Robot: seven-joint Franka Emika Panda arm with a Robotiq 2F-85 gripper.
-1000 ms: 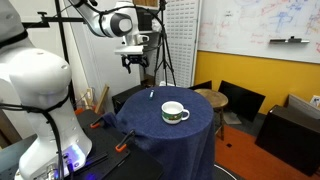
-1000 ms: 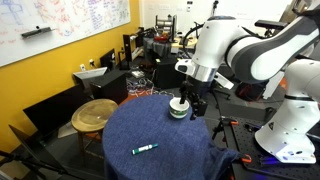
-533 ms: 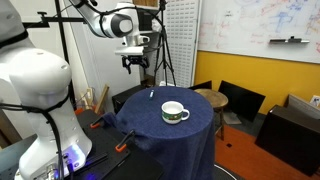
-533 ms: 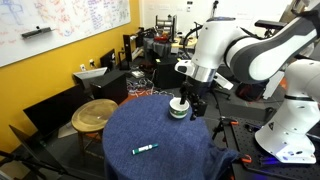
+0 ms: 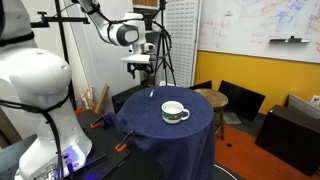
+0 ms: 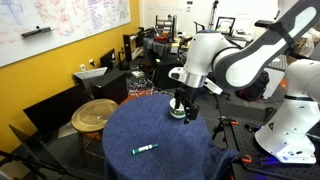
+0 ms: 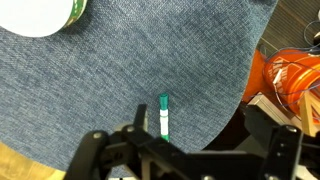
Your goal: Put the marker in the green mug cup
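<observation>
The marker (image 7: 163, 116) is white with a green cap and lies flat on the blue cloth of the round table (image 5: 165, 130). It also shows in both exterior views (image 5: 150, 94) (image 6: 145, 149). The green mug cup (image 5: 175, 112), white inside, stands upright near the table's middle. In the wrist view only its edge shows at the top left (image 7: 45, 12). My gripper (image 5: 143, 74) hangs open and empty well above the table, over the marker's side. In the wrist view the marker lies just ahead of the gripper (image 7: 185, 150), left of midway between the fingers. In an exterior view the gripper (image 6: 182, 106) hides part of the mug.
Orange-handled clamps (image 5: 122, 147) hang at the cloth's edge near the robot base. A round wooden stool (image 6: 93, 113) stands beside the table, with black screens behind it. An orange bucket (image 7: 290, 70) lies past the table edge.
The arm has come down a little over the table. The marker and the mug have not moved. The gripper stays open.
</observation>
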